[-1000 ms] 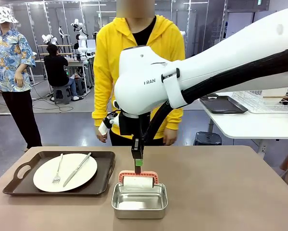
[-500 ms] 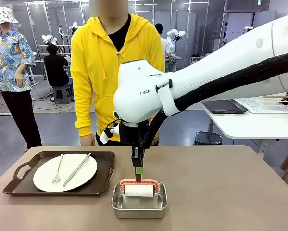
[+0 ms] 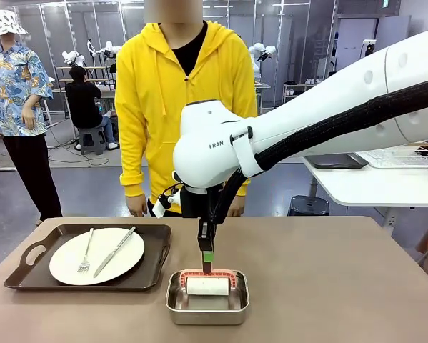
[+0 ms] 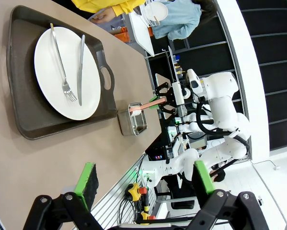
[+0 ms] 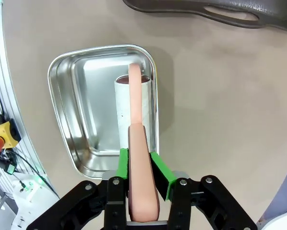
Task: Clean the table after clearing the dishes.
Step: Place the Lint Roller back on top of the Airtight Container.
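One plate (image 3: 97, 256) with fork (image 3: 86, 257) and knife (image 3: 115, 251) lies on a tray (image 3: 158, 257) at the lower left of the front view, on the table (image 3: 328, 286). Right gripper (image 3: 207, 259) hangs low at centre, clenched on the pink handle (image 5: 136, 143) of a lint roller (image 3: 206, 286) (its white roll sits inside the steel pan (image 3: 206, 312)). Pan stands just right of the tray, near the bottom edge. Left gripper (image 4: 145, 178) is released, green pads (image 4: 88, 178) wide apart. A person (image 3: 185, 86) in yellow stands behind the table.
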Robot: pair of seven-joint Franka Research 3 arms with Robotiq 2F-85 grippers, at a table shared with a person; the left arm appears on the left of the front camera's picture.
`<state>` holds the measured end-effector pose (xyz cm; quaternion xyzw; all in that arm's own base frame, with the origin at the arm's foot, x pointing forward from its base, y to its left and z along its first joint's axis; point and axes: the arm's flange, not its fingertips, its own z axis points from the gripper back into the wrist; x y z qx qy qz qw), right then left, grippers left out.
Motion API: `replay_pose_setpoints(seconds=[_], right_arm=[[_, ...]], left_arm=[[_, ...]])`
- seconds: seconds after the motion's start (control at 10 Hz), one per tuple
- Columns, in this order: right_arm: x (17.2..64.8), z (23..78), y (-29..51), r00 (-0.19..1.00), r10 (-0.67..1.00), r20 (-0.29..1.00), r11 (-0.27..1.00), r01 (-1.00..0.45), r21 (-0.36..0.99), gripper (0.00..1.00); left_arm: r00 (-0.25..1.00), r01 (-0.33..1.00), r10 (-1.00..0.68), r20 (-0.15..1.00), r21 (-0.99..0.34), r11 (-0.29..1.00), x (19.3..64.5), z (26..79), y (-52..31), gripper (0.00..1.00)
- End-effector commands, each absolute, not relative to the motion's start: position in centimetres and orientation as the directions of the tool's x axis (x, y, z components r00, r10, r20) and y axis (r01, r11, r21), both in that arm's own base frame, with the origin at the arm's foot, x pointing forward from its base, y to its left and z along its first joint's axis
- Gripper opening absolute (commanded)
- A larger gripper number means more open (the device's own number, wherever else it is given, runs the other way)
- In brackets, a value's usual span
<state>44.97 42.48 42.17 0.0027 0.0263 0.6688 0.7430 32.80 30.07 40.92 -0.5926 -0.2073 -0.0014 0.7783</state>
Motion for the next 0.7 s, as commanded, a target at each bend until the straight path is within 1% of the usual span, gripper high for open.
replay_pose_setpoints(seconds=[0.0, 0.1, 0.3, 0.6], right_arm=[[45.5, 41.9, 42.5, 0.052, 0.999, -0.004, 0.052, -0.998, 0.026, 0.23], [45.7, 41.5, 42.2, 0.03, 0.999, 0.015, 0.03, -0.999, 0.024, 0.23], [46.0, 40.4, 41.8, 0.039, 0.999, 0.022, 0.038, -0.998, 0.043, 0.23], [46.3, 39.4, 41.2, -0.004, 0.999, 0.033, -0.006, -0.999, 0.037, 0.23]], left_arm=[[0.911, 0.255, 0.244, 0.332, -0.92, 0.296, 32.6, 41.0, 30.2, 1.0], [0.911, 0.255, 0.244, 0.332, -0.92, 0.296, 32.6, 41.0, 30.2, 1.0], [0.911, 0.255, 0.244, 0.332, -0.92, 0.296, 32.6, 41.0, 30.2, 1.0], [0.911, 0.255, 0.244, 0.332, -0.92, 0.296, 32.6, 41.0, 30.2, 1.0]])
